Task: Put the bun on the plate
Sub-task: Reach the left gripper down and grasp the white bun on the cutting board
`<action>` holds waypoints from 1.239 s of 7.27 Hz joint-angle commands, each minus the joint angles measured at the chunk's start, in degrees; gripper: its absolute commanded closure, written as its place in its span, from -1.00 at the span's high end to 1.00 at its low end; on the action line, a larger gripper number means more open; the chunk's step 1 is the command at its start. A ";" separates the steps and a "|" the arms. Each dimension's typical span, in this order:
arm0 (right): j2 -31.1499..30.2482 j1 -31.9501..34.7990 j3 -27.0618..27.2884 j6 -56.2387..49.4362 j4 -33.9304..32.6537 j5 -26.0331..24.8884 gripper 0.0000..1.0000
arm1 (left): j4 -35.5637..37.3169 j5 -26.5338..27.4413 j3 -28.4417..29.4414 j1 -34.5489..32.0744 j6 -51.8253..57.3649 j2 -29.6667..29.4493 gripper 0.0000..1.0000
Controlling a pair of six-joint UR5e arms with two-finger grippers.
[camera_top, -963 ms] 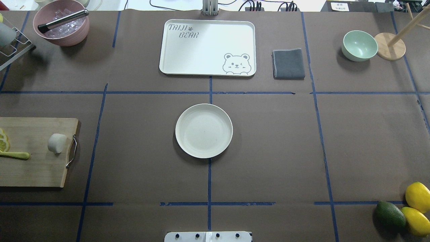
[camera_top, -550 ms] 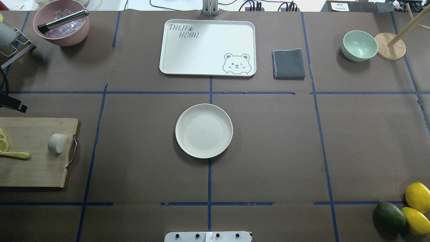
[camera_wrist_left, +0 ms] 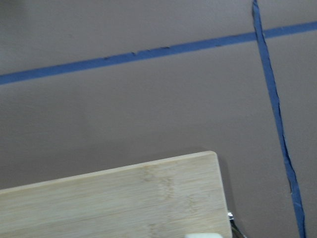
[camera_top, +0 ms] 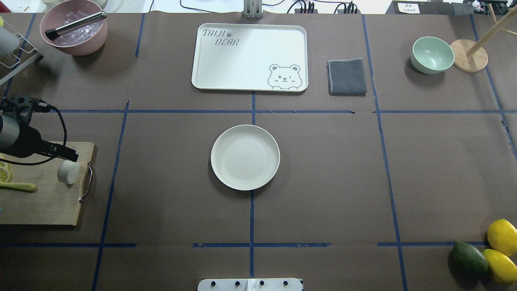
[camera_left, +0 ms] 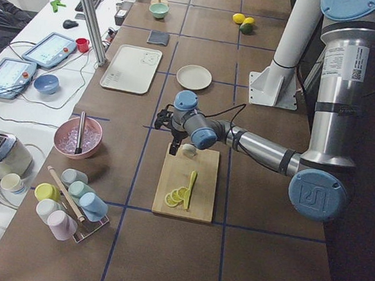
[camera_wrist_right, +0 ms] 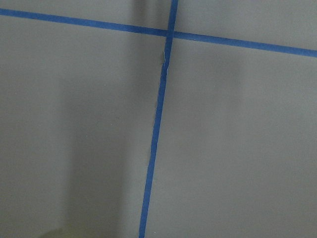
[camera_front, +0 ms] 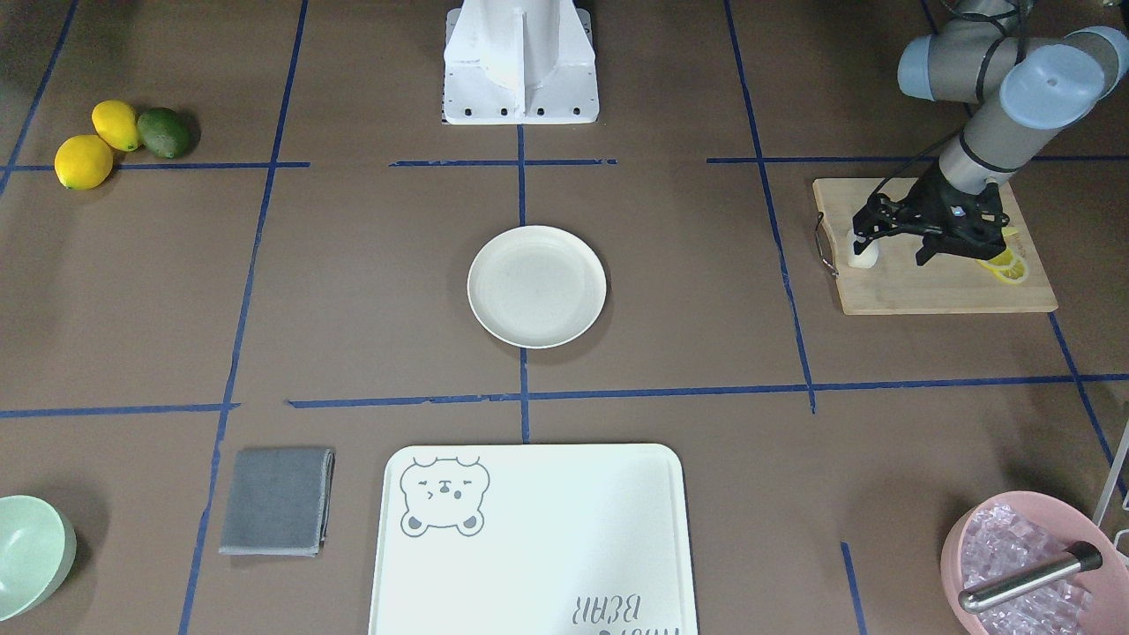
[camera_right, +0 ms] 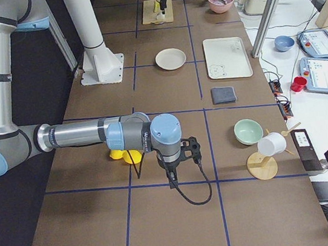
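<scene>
The small white bun (camera_top: 68,172) (camera_front: 863,253) lies near the handle end of a wooden cutting board (camera_top: 44,202) at the table's left side. My left gripper (camera_front: 887,247) hangs just above the bun, pointing down, its fingers spread open and nothing between them. In the left wrist view only a sliver of the bun (camera_wrist_left: 204,235) shows at the bottom edge. The round cream plate (camera_top: 245,157) (camera_front: 536,287) sits bare at the table's middle, well apart from the bun. My right gripper (camera_right: 174,172) shows only in the exterior right view, low over the table by the lemons; it is open.
Lemon slices (camera_front: 1005,263) and a green utensil (camera_top: 18,186) lie on the board. At the far side stand a pink bowl of ice (camera_top: 74,30), the white bear tray (camera_top: 249,56), a grey cloth (camera_top: 347,76) and a mint bowl (camera_top: 432,54). Lemons and an avocado (camera_top: 469,257) lie near right.
My left arm has come in from the left edge and moved over the cutting board to just above the bun. The bun and the plate have not moved.
</scene>
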 commanded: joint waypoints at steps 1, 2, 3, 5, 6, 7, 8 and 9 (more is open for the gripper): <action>0.00 0.00 -0.07 0.00 0.00 -0.07 0.99 | -0.29 1.97 0.26 4.01 -1.21 0.99 1.00; 0.00 0.00 -0.07 0.00 0.00 -0.07 0.99 | -0.29 3.54 0.17 4.11 -1.04 1.17 0.89; 0.00 0.00 -0.07 0.00 0.00 -0.07 0.99 | -0.12 4.25 0.26 4.11 -1.04 1.17 0.13; 0.00 0.00 0.02 0.00 0.00 -0.07 0.99 | -0.03 4.26 -0.09 4.11 -1.12 1.08 -0.27; 0.00 0.00 0.02 0.00 0.00 -0.07 0.99 | -0.03 4.26 -0.79 4.11 -1.30 0.91 -0.32; 0.00 0.00 0.02 0.00 0.00 -0.07 0.99 | 0.58 4.26 -2.71 4.11 -1.56 0.65 -0.33; 0.00 0.00 0.11 0.00 0.00 0.02 0.99 | 0.67 4.26 -3.77 4.03 -4.00 0.12 -0.33; 0.00 0.00 0.11 0.00 0.00 0.02 0.99 | 0.93 4.17 -3.87 4.20 -8.29 -2.32 -0.32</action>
